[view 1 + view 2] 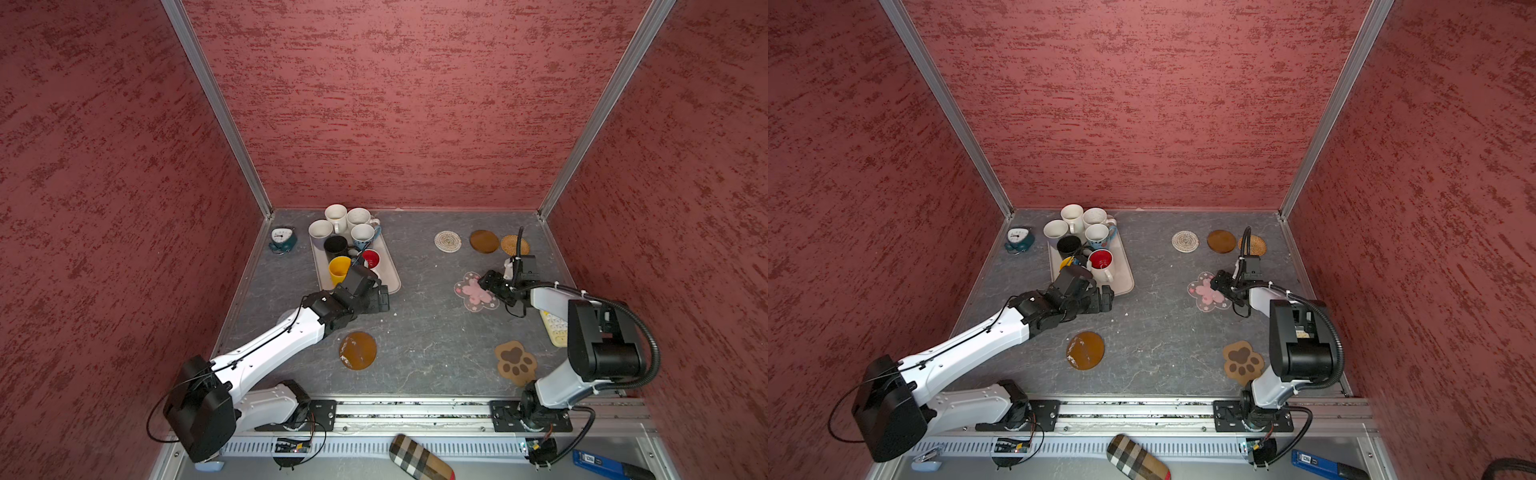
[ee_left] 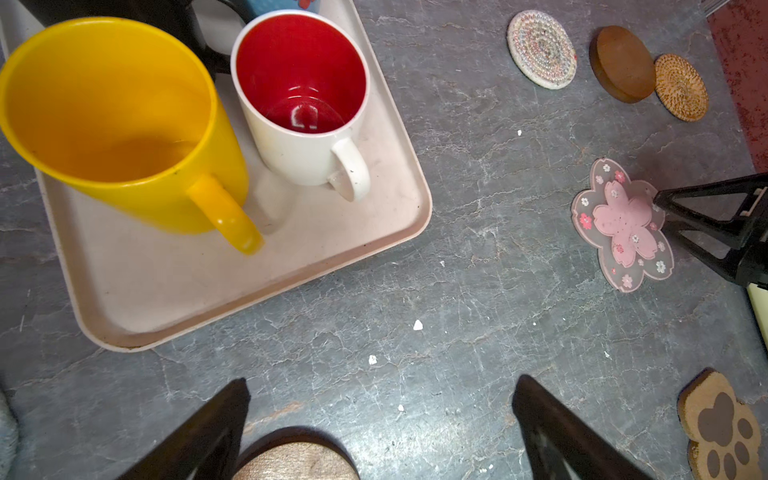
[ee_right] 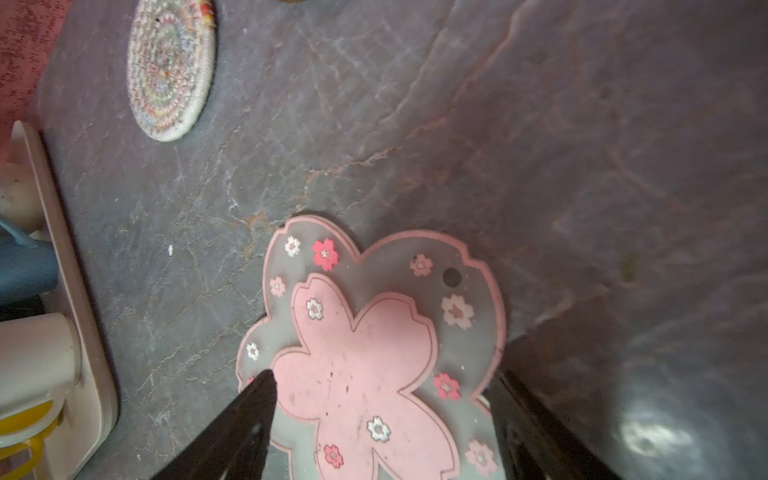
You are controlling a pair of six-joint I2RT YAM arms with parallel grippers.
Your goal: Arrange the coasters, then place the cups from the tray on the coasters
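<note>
The beige tray (image 1: 391,277) at the back left holds several cups, with the yellow cup (image 2: 116,116) and the white cup with red inside (image 2: 303,99) nearest. My left gripper (image 2: 382,384) hangs open and empty over bare table beside the tray's near corner (image 1: 383,298). Close below it lies a brown disc coaster (image 1: 358,350). My right gripper (image 3: 382,376) stands open astride the pink flower coaster (image 3: 374,332), one finger over it, one at its edge. A cream spiral coaster (image 1: 447,241), a second brown disc (image 1: 484,241) and a rattan round (image 1: 512,245) line the back right. The paw-print coaster (image 1: 515,362) lies near the front right.
A teal alarm clock (image 1: 282,240) stands left of the tray by the wall. A cream calculator (image 1: 555,330) lies partly under the right arm. A plaid case (image 1: 419,459) and a blue tool (image 1: 602,463) sit beyond the front rail. Red walls close three sides.
</note>
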